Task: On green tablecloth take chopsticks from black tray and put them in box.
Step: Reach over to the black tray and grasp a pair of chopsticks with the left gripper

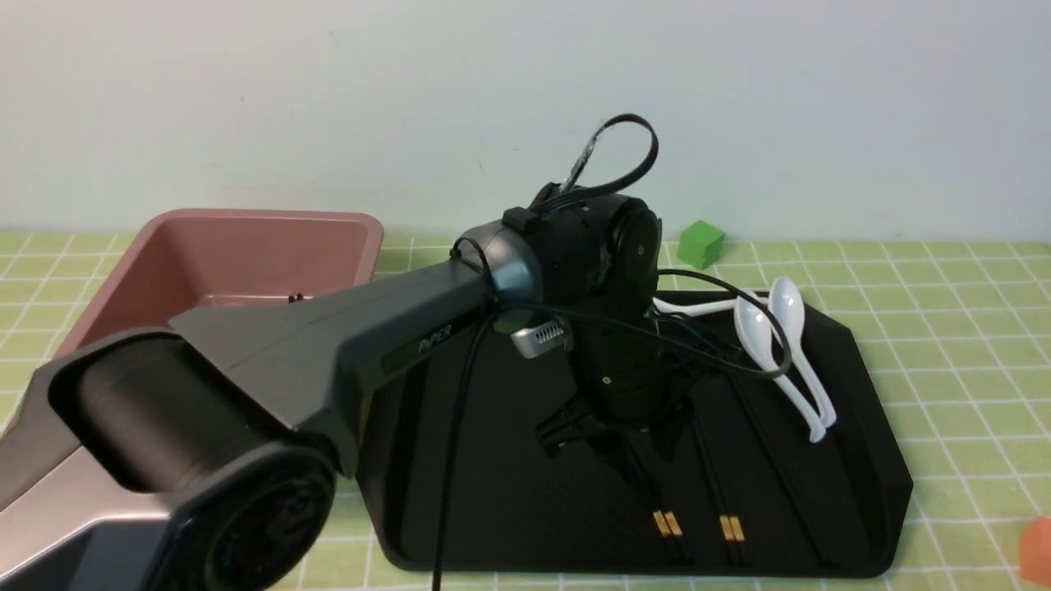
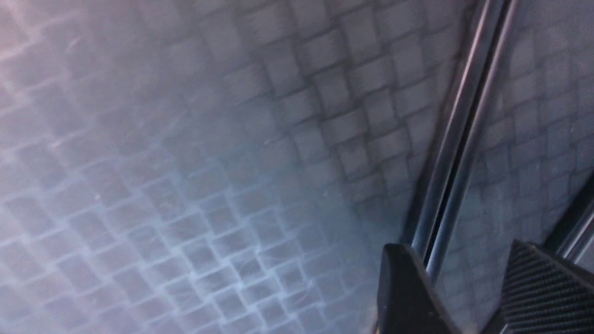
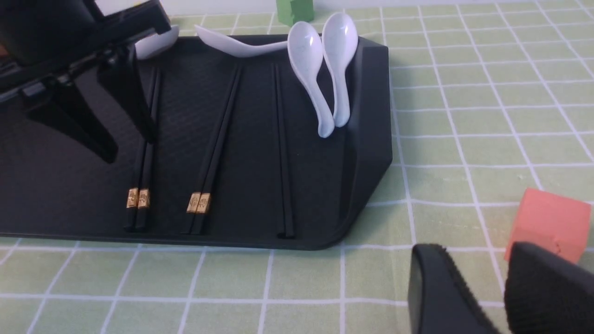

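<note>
The black tray [image 1: 870,460] lies on the green tablecloth [image 1: 944,328]. Three pairs of black chopsticks lie lengthwise in it: left pair [image 3: 139,185], middle pair [image 3: 209,157], right pair [image 3: 282,153]. My left gripper [image 2: 461,248] points down into the tray, open. The left pair [image 2: 459,120] runs between its fingers, close beside one finger [image 2: 403,287]. From the front the gripper [image 1: 608,435] is low over the tray. The pink box [image 1: 246,254] stands at the back left. My right gripper [image 3: 478,248] hangs open over the cloth, holding nothing.
White spoons [image 1: 784,345] lean against the tray's right rim, another at its back edge [image 3: 232,44]. A green cube [image 1: 700,244] sits behind the tray. An orange cube [image 3: 550,222] lies on the cloth by my right gripper. The left arm [image 1: 328,353] crosses over the box's front.
</note>
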You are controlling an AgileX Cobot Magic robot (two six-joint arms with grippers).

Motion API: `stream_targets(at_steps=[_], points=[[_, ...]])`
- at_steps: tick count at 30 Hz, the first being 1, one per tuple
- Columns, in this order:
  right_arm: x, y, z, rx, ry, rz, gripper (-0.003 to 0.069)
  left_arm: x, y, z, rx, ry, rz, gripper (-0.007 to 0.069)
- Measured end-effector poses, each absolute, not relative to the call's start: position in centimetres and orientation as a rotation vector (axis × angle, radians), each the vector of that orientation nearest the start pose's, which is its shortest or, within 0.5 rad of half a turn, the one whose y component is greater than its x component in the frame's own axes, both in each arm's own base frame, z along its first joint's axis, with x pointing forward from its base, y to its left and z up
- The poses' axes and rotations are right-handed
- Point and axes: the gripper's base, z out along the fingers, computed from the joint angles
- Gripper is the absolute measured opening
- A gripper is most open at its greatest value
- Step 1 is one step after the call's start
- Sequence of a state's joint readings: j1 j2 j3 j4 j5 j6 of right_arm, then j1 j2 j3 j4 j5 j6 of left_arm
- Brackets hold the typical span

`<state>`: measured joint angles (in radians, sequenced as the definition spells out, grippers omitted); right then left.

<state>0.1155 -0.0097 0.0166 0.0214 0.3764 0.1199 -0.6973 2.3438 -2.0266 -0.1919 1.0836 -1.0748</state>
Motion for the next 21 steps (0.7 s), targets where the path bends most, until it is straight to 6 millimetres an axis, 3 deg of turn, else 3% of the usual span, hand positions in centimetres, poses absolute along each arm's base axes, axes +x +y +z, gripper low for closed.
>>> stream_targets(at_steps=[6,12,17,21], points=[[5.2,0.7,17.4,0.017,1.871,0.184,0.024,37.4,-33.2,16.1,-0.702,3.013,-0.447,0.031],[5.2,0.7,17.4,0.017,1.871,0.184,0.024,37.5,-33.3,15.9,-0.701,3.009,-0.449,0.0277],[5.2,0.7,17.4,0.017,1.871,0.184,0.024,37.5,-33.3,15.9,-0.7,3.009,-0.446,0.0125],[5.2,0.7,17.4,0.017,1.871,0.184,0.024,37.4,-33.2,15.9,-0.645,3.025,-0.433,0.0102]])
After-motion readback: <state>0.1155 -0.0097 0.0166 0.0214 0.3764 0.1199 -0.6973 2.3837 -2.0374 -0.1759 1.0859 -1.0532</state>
